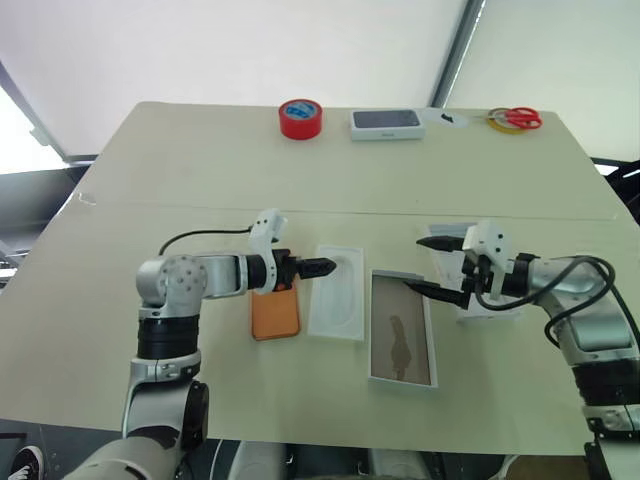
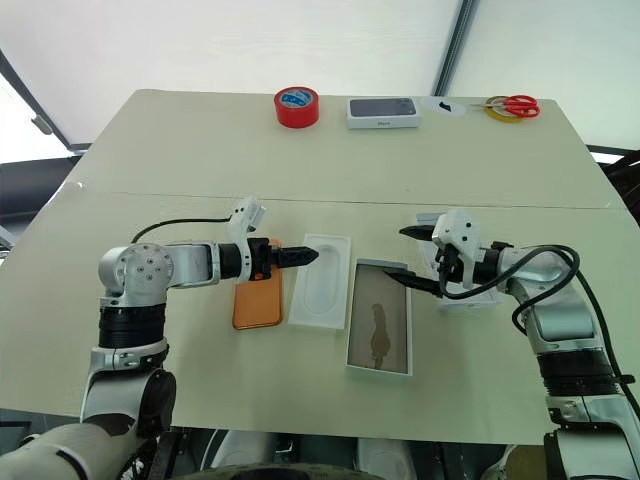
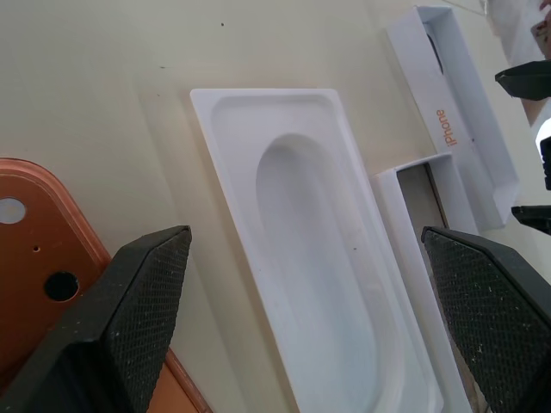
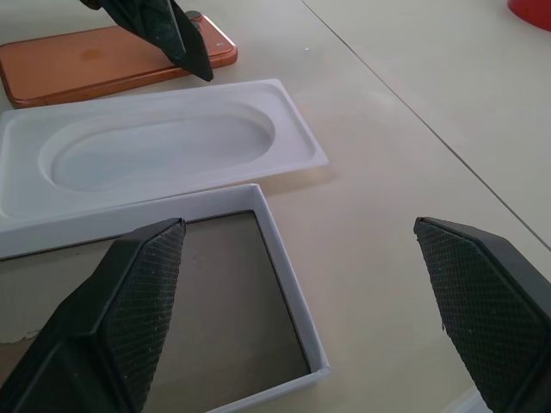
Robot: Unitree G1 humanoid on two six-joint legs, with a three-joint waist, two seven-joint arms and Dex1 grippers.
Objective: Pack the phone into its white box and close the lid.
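The orange phone (image 1: 275, 316) lies flat on the table, camera lenses toward the far end. To its right lies the white moulded insert (image 1: 338, 293), then the white box (image 1: 428, 330) with its brownish floor bare. My left gripper (image 1: 325, 267) hangs open over the far end of the phone and insert, pointing right, its fingers (image 3: 129, 318) wide apart. The lid (image 3: 469, 129), with orange lettering on its side wall, lies right of the box. My right gripper (image 1: 437, 266) is open above the lid's left edge and the box's far corner, holding nothing.
Along the table's far edge stand a red tape roll (image 1: 299, 118), a white box with a dark picture on top (image 1: 386, 123), a small white disc (image 1: 450, 119) and red scissors (image 1: 517, 118) by a yellow ring. The table's front edge runs close below the box.
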